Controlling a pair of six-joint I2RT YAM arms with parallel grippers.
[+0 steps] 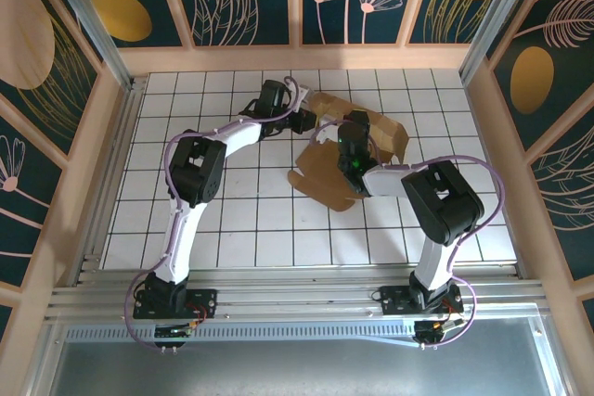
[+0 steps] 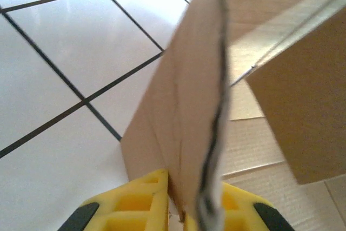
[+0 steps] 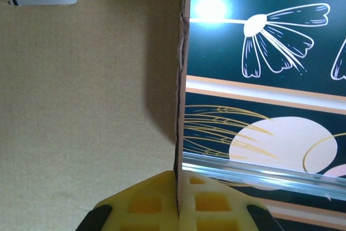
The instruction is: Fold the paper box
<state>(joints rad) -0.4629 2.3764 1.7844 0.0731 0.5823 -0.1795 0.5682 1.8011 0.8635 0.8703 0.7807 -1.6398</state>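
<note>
The paper box [image 1: 320, 178] lies half-opened on the far middle of the tiled table [image 1: 232, 220], its far flap near the wooden wall rim [image 1: 306, 57]. Bare tiles spread to the left and on the near side, with a narrower strip to the right. The left gripper [image 1: 314, 123] meets the box's left far edge; in the left wrist view its yellow fingers [image 2: 135, 201] are clenched on an upright cardboard panel. The right gripper [image 1: 354, 127] reaches over the box's middle, and its fingers [image 3: 208, 198] are clamped on a raised flap edge, with the cardboard spreading to the left.
</note>
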